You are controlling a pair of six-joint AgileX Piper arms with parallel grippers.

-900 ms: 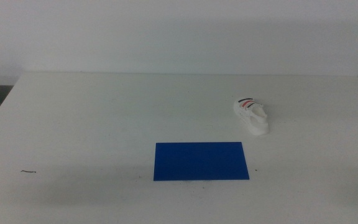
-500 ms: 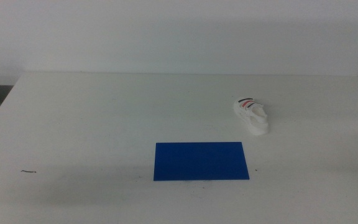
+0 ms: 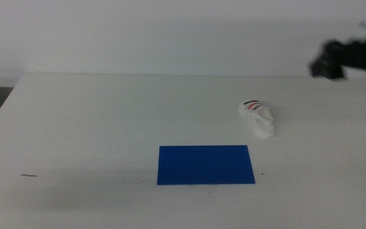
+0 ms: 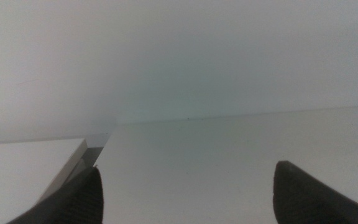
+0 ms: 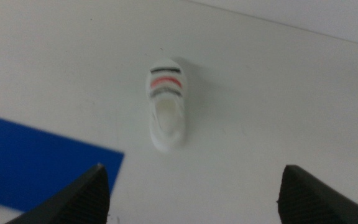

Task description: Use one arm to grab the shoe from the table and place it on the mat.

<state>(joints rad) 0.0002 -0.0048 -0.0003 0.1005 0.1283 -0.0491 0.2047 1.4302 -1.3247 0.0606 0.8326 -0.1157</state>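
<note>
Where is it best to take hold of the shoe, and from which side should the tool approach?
Probably from above, across the middle of the shoe, with one jaw on each long side. The shoe lies flat on the table, upright and narrow, apart from the mat. The right tool is open above it; the left tool waits low at the left.
</note>
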